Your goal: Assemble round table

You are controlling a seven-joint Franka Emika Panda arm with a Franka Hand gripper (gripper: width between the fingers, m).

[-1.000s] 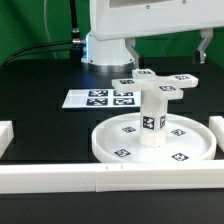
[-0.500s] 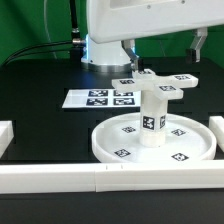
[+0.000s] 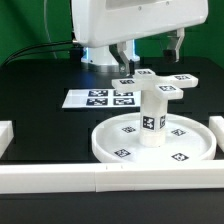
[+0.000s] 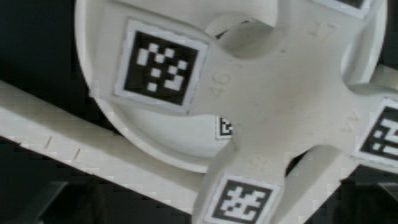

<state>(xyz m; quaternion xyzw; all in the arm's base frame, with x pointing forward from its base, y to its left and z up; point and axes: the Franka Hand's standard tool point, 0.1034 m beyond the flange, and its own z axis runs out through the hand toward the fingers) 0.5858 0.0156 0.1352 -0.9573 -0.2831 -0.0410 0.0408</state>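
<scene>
The large white rimmed disc [image 3: 108, 141] lies flat on the black table. The short cylinder leg [image 3: 152, 122] stands upright on its centre. The cross-shaped flat base piece [image 3: 160, 86] rests on top of the leg. My gripper [image 3: 148, 54] hangs just above the base piece, fingers spread wide, holding nothing. One finger [image 3: 123, 60] is toward the exterior view's left, the other [image 3: 176, 43] toward its right. The wrist view looks down on the base piece [image 4: 306, 128] and the disc [image 4: 151, 130]; my fingertips show at the bottom corners there and the leg is hidden.
The marker board [image 3: 100, 98] lies behind the disc toward the exterior view's left. A long white rail [image 3: 100, 180] runs along the front, with rail ends at the left [image 3: 5, 135] and right [image 3: 217, 125]. The rail also shows in the wrist view [image 4: 54, 125].
The arm has swung toward the exterior view's left over the base piece. The disc, leg and base piece have not moved.
</scene>
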